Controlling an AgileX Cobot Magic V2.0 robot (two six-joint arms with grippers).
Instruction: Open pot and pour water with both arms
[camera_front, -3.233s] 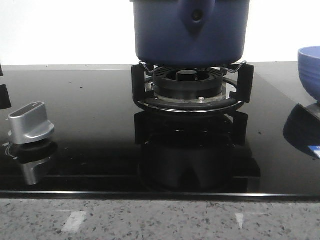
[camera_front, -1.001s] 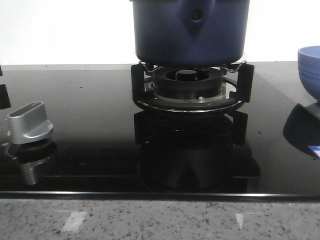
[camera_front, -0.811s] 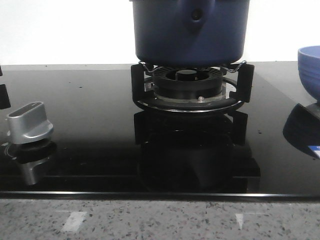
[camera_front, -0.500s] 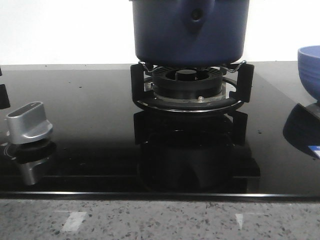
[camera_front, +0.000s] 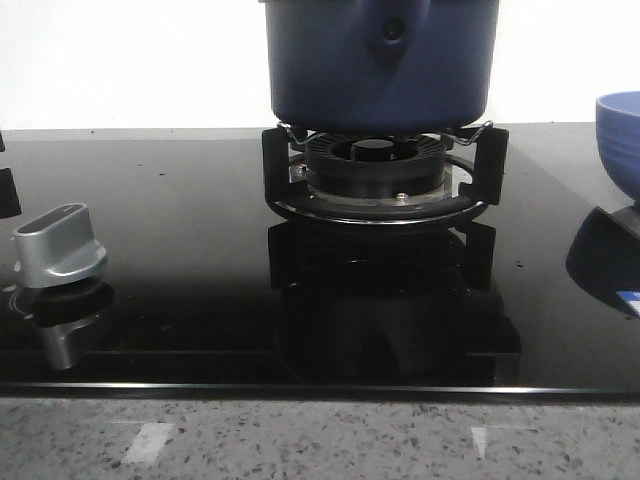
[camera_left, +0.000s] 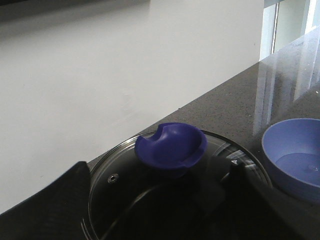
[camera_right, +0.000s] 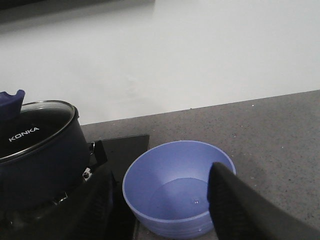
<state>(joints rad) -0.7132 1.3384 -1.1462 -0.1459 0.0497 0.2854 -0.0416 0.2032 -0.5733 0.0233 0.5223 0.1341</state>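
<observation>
In the front view we see the large round dark navy-blue pot (camera_front: 380, 65) at the top centre of the frame, sitting on the black metal burner grate (camera_front: 380, 175) of a glossy black glass cooktop (camera_front: 180, 260). A teardrop bulge with a small round hole faces us. A silver metal control knob (camera_front: 58, 245) stands at the left edge, and a lighter blue round bowl (camera_front: 620, 145) at the right edge.

From the left wrist we look down on the pot's glass lid (camera_left: 125, 177) with its blue cupped knob (camera_left: 171, 146). Our left hand (camera_left: 160, 210) hangs spread above the lid, gripping nothing. From the right wrist, the right hand (camera_right: 165, 200) is released too, its dark fingers (camera_right: 235, 200) flanking the bowl, which holds a little water and rests on the grey speckled stone desk (camera_right: 270, 130).
</observation>
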